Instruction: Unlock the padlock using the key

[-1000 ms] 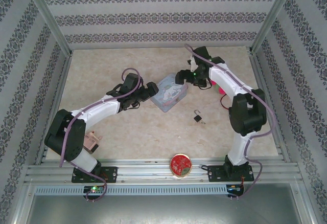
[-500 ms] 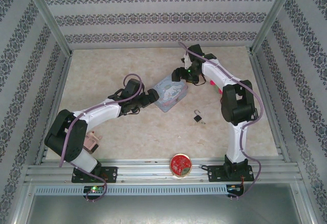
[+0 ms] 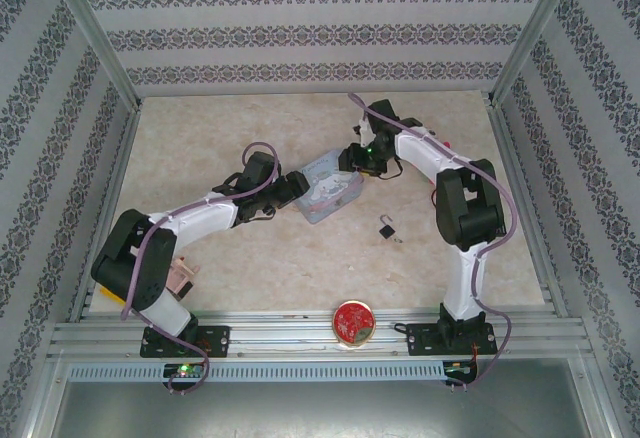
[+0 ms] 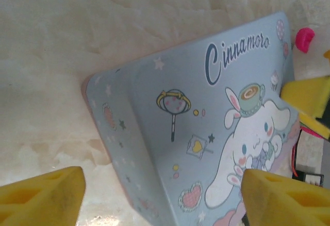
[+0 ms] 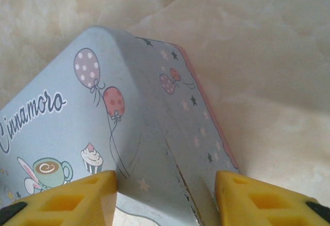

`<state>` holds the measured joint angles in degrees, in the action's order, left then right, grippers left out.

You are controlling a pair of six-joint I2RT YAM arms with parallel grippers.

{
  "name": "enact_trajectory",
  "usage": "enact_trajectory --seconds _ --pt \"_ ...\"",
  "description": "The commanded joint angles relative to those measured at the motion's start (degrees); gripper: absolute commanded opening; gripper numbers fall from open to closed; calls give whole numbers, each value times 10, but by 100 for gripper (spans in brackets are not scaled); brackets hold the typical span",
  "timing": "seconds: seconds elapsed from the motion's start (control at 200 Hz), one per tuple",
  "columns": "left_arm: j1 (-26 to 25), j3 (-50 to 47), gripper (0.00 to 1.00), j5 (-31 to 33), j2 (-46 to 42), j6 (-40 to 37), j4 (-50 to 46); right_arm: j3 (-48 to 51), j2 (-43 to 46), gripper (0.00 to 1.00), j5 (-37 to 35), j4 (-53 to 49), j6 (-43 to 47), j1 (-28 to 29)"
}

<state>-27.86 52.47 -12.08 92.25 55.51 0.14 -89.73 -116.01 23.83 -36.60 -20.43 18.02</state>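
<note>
A light-blue cartoon tin box blocks mid-table, the left gripper and right gripper straddling its opposite corners. Bare marbled tabletop lies open around the small dark padlock; a round red lid sits well apart.

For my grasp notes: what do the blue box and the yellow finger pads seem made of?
Blue box: probably thin painted tin, smooth satin print, crisp rolled lid edge. Yellow pads: matte, likely foam or soft plastic, with moulded hollows.
</note>
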Motion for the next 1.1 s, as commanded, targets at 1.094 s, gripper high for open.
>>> enact_trajectory --seconds 1.094 --pt "50 41 65 -57 62 -32 45 183 150 51 -46 71 -139 46"
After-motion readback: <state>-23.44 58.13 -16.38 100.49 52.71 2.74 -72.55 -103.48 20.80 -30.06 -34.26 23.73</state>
